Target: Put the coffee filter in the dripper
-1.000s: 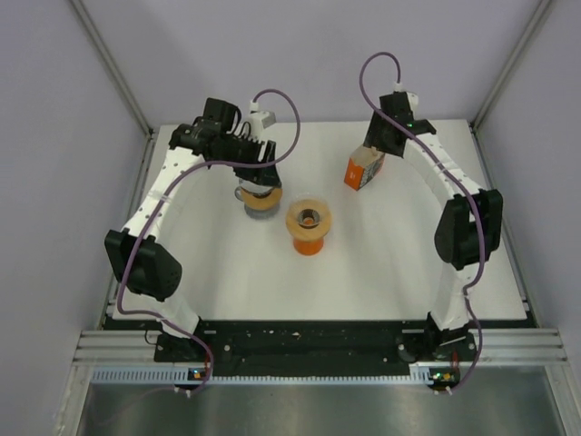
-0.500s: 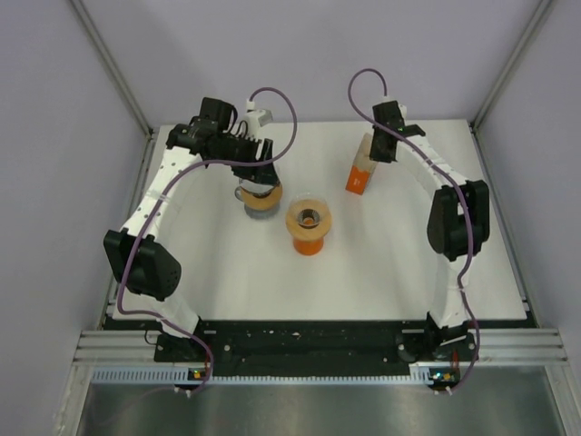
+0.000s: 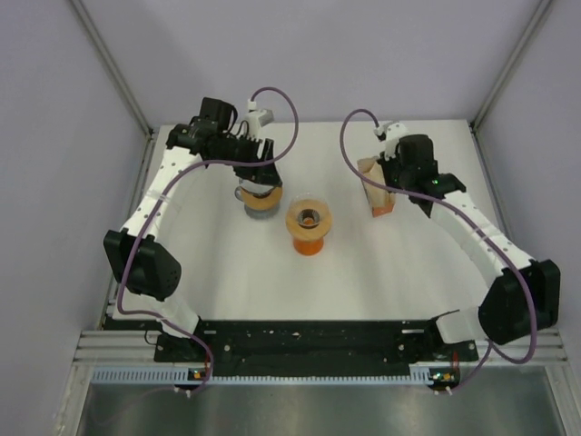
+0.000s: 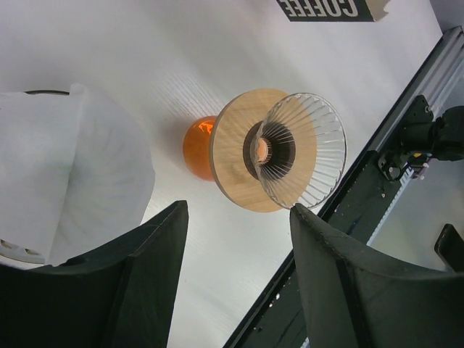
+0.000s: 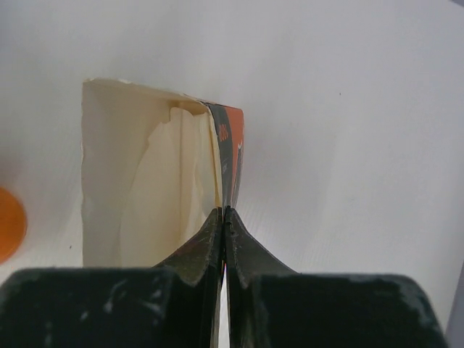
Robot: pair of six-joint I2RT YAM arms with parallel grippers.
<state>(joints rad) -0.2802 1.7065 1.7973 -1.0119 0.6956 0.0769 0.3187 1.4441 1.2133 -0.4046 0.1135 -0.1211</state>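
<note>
The dripper [image 3: 309, 222] is a ribbed glass cone [image 4: 304, 148] in a wooden collar on an orange base, standing mid-table. An orange coffee filter box [image 3: 378, 189] stands tilted to its right, top torn open. Cream filter paper [image 5: 156, 188] shows inside it. My right gripper [image 3: 388, 178] is shut on the box's side wall [image 5: 230, 156], its fingertips [image 5: 223, 212] pressed together on the card. My left gripper [image 3: 258, 174] hangs open [image 4: 239, 210] left of the dripper with nothing between its fingers, above a round grey thing [image 3: 259, 202].
A white rounded thing [image 4: 72, 174] fills the left of the left wrist view. The box's COFFEE lettering [image 4: 326, 9] shows at that view's top. The black near rail [image 3: 300, 336] and the enclosure walls bound the table.
The right gripper has shut on the box's wall. The right arm swung outward and the box shifted toward the near right and tilted. The left arm barely moved.
</note>
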